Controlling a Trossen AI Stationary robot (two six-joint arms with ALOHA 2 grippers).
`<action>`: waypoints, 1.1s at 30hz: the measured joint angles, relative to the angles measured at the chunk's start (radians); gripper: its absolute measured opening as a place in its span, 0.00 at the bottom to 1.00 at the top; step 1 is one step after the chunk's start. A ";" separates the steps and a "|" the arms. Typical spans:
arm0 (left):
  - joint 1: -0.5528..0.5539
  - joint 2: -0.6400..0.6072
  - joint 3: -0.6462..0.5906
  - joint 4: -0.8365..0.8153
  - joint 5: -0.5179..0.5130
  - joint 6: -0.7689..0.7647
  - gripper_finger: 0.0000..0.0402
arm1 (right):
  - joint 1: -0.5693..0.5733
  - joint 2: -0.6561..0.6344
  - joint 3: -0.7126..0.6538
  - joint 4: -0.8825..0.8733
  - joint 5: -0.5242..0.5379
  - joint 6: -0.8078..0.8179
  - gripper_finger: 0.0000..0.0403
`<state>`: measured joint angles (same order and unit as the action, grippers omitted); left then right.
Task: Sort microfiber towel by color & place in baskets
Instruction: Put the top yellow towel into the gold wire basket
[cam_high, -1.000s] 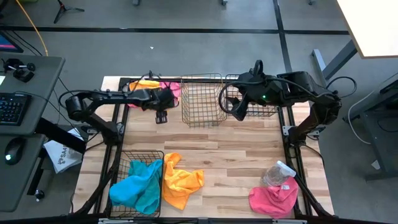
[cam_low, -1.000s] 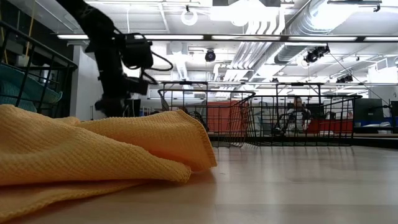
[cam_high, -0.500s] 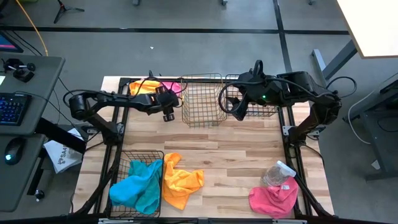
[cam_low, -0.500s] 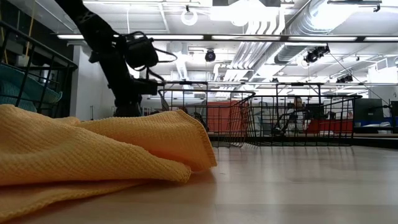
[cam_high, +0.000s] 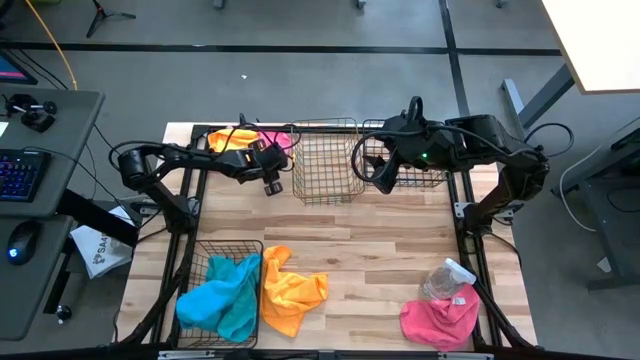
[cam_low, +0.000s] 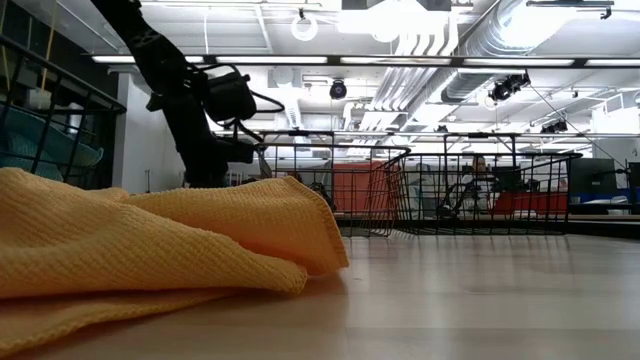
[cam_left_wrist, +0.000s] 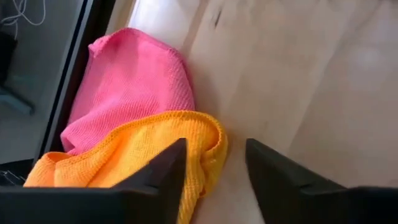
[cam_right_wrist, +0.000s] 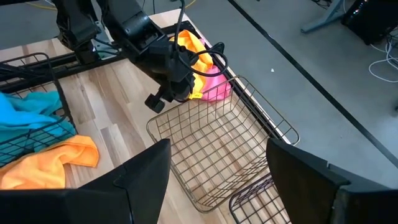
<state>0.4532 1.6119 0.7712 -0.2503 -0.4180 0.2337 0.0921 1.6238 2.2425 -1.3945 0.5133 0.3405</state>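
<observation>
The left gripper (cam_left_wrist: 211, 165) has swung toward the far corner; jaws open, empty, ahead of them the orange-yellow microfiber towel (cam_left_wrist: 140, 158) on a bright pink cloth (cam_left_wrist: 134, 84); pickup probably comes next.

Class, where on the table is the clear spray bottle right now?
In the high view, the clear spray bottle lies at the table's near right corner, resting against the top of a pink towel.

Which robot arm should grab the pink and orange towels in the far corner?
Probably the left. Its gripper is open, beside the orange towel and pink towel pile in that corner. The right gripper hovers open over the far baskets, farther away.
</observation>
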 joint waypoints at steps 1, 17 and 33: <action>0.004 0.000 0.000 0.006 0.007 -0.007 0.28 | 0.000 0.000 0.000 0.001 0.000 0.000 0.64; -0.040 -0.200 0.117 -0.150 0.086 -0.117 0.00 | 0.000 0.000 0.000 0.005 -0.001 0.019 0.64; -0.043 -0.139 0.043 -0.153 0.156 -0.237 0.38 | -0.001 0.000 0.000 0.005 0.000 0.018 0.64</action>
<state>0.4101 1.4729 0.8143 -0.4034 -0.2621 -0.0035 0.0914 1.6238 2.2425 -1.3899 0.5129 0.3584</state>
